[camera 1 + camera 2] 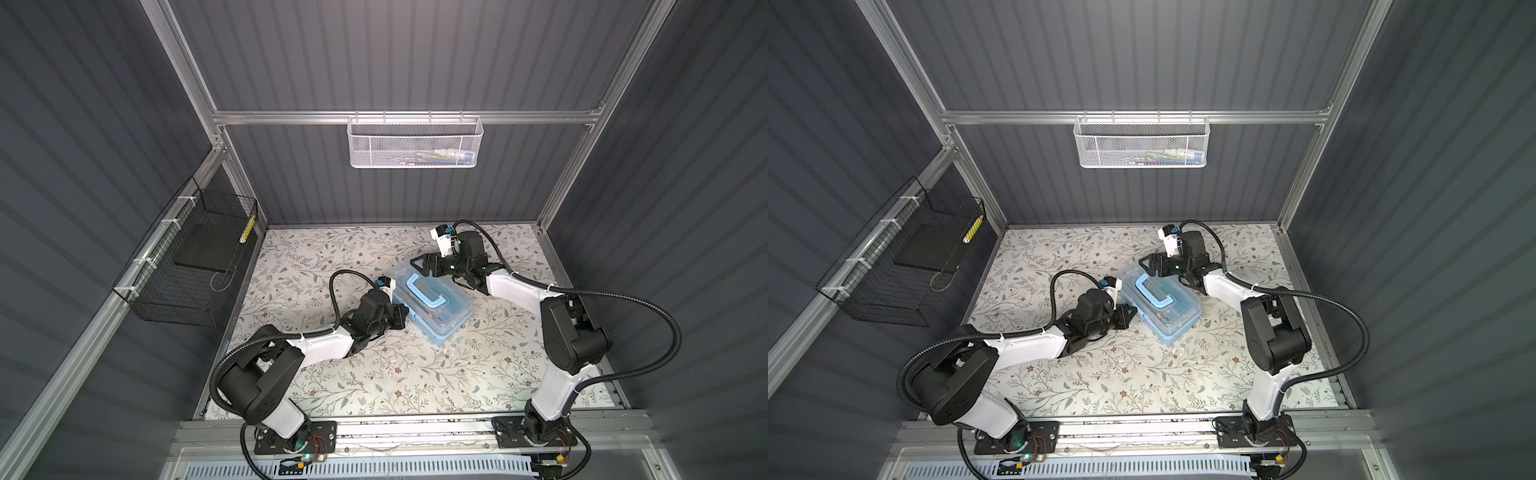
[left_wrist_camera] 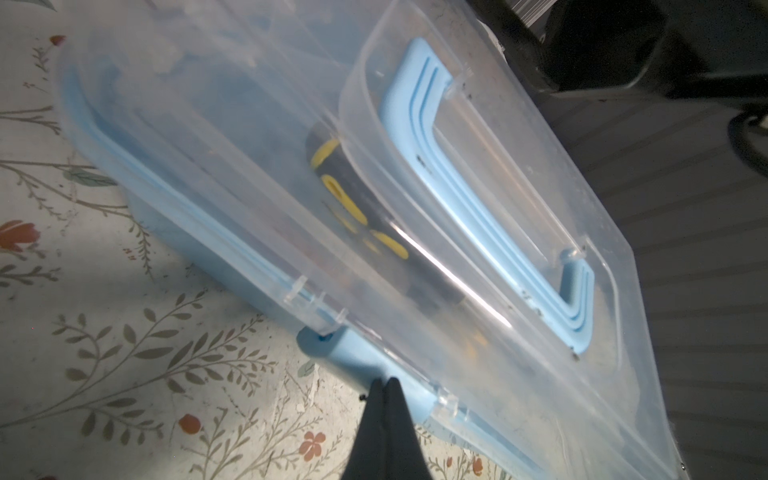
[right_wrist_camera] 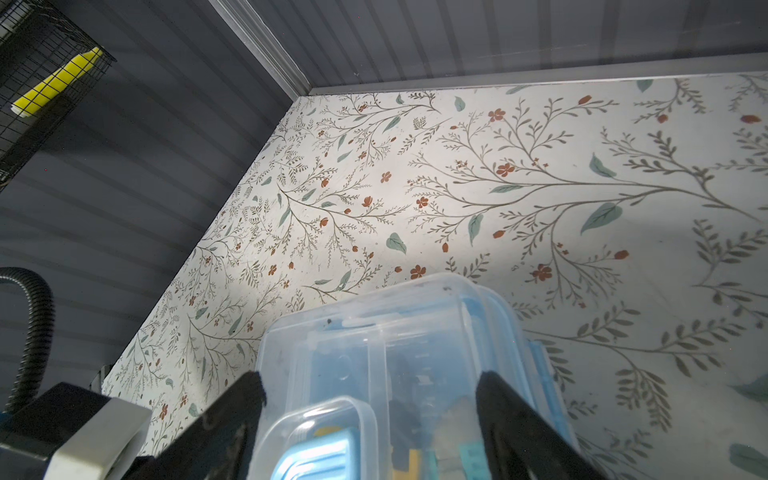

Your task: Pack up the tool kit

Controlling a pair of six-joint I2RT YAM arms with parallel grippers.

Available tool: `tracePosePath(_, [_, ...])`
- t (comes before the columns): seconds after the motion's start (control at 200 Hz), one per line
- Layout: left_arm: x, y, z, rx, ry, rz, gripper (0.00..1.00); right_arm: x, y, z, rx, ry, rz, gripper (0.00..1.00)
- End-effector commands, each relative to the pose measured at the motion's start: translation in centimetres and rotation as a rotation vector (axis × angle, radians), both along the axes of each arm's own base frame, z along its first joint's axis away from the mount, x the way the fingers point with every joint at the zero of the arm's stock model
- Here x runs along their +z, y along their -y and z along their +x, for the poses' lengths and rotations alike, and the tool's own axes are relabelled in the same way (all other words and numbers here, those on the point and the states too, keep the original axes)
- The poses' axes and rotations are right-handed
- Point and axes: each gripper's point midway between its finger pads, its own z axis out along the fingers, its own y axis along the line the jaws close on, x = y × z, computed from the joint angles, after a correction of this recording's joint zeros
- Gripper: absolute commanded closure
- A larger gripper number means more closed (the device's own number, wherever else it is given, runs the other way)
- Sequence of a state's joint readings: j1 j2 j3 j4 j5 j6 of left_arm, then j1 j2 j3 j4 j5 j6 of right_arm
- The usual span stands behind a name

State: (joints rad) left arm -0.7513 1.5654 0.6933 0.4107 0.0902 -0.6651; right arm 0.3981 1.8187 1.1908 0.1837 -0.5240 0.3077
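1. The tool box (image 1: 432, 307) lies near the middle of the table (image 1: 332, 374) with its clear lid (image 2: 249, 145) lowered over it. In both top views its long axis runs diagonally, from far left to near right.
2. A screwdriver (image 2: 357, 208) with a black and yellow grip shows through the lid, beside the blue handle (image 2: 457, 199).
3. My left gripper (image 2: 384, 388) has its tips pressed together and pinches nothing. In the left wrist view they sit right against the blue latch (image 2: 353, 365) on the long side that faces my left arm.
4. My right gripper (image 1: 417, 266) is spread wide over the far short end, one finger toward each long side. I cannot tell whether it touches the lid.
5. As I judge it, my left arm is the nearer one to the latch. The coming move would be a push across the box's short axis, toward my right arm, which could steady the box against sliding.
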Motion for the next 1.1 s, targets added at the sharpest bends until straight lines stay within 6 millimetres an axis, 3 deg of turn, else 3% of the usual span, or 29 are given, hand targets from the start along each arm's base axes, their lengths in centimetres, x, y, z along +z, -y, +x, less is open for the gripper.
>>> tracePosePath(0.0, [0.3,0.3,0.5,-0.007,0.018,0.016,1.00,-8.3,0.2,-6.0,0.053,-0.367,-0.068,0.17])
tracePosePath(0.2, [1.1,1.5,1.1,-0.019,0.028,-0.029,1.00,-9.4,0.1,-7.1,0.044,-0.398,-0.069,0.17])
tracePosePath(0.37, [0.1,2.1,1.3,-0.026,0.010,-0.030,1.00,-9.5,0.1,-7.7,0.037,-0.405,-0.052,0.17])
tracePosePath(0.465, [-0.1,2.4,1.4,-0.018,0.003,-0.054,1.00,-9.3,-0.7,-8.2,0.050,-0.404,-0.057,0.17])
tracePosePath(0.641, [1.2,3.2,2.1,-0.026,0.032,-0.076,1.00,-10.4,-2.6,-10.0,0.089,-0.430,-0.064,0.17])
tracePosePath(0.816, [0.8,3.7,2.5,-0.033,0.028,-0.064,1.00,-10.0,-2.9,-11.1,0.081,-0.446,-0.014,0.17])
tracePosePath(0.956, [1.5,2.3,2.3,-0.010,0.056,-0.005,1.00,-8.9,-1.3,-10.1,0.008,-0.401,-0.052,0.16])
tracePosePath(1.096, [4.8,-0.6,2.2,0.049,0.130,0.109,1.00,-7.6,-0.1,-8.6,-0.045,-0.377,-0.032,0.16])
